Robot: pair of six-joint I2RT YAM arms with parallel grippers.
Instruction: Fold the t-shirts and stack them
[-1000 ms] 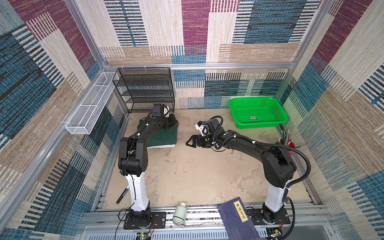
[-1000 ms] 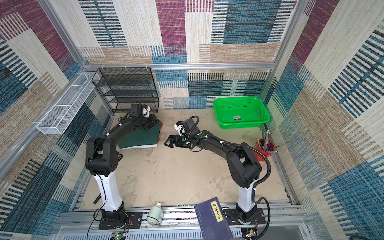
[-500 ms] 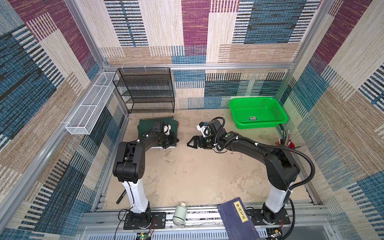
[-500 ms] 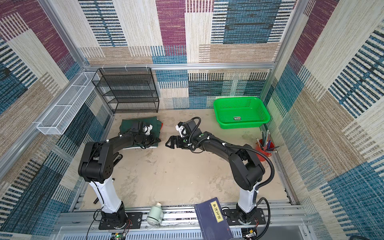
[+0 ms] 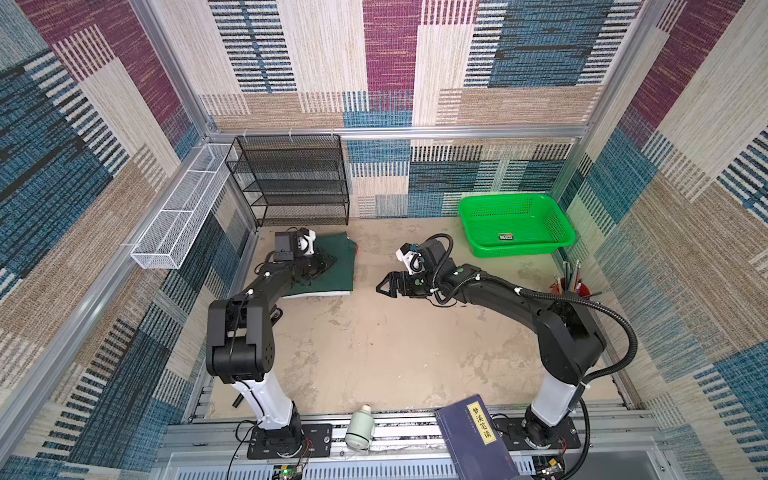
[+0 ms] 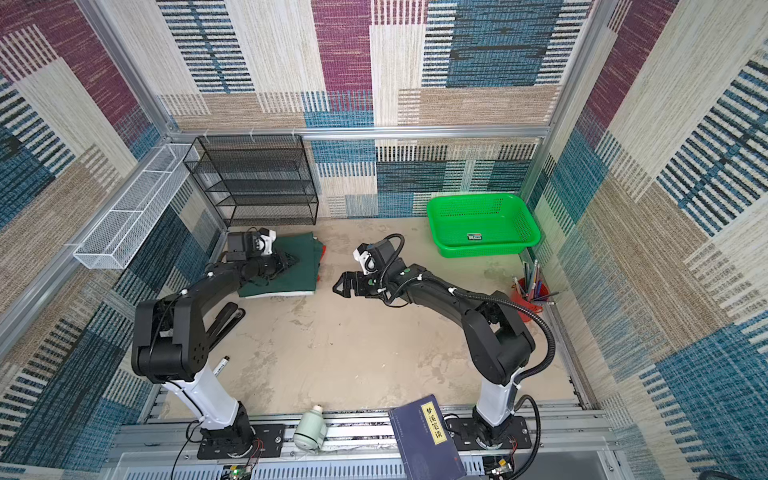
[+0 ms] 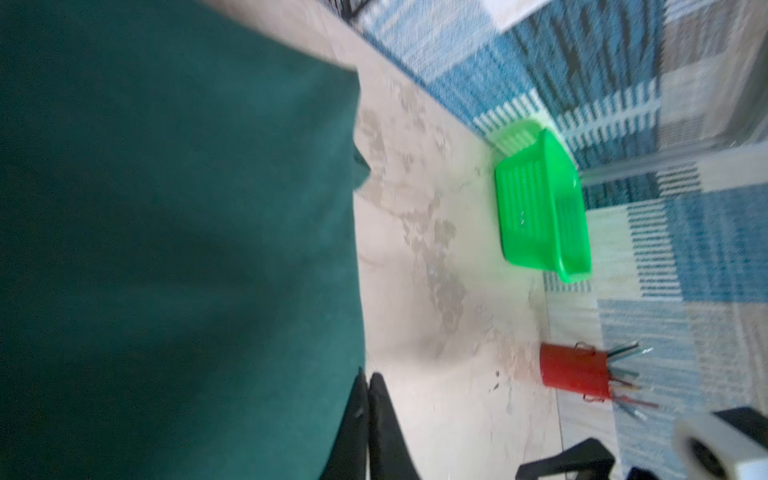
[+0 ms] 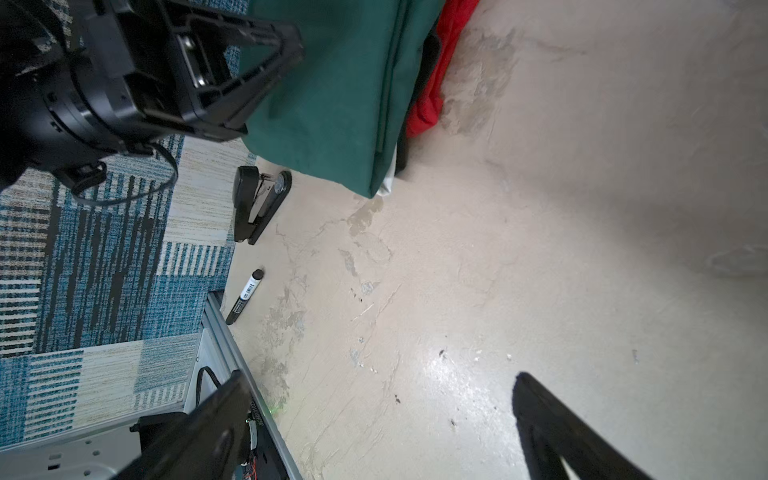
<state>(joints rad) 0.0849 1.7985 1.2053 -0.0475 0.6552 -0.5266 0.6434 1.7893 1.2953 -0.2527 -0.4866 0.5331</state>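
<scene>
The green shirt (image 5: 343,274) lies folded atop the white shirt (image 8: 386,183) and red shirt (image 8: 432,83) near the table's (image 5: 374,353) far-left corner. It is likely limp and light; grip a folded edge. The left hand (image 5: 330,262) is pressed together over it, the right hand (image 5: 384,286) spread beside it.

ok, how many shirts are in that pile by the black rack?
3 showing, in one stack: dark green t-shirt on top, red t-shirt edge peeking out under it, white t-shirt at the bottom. More may be hidden between layers.
</scene>
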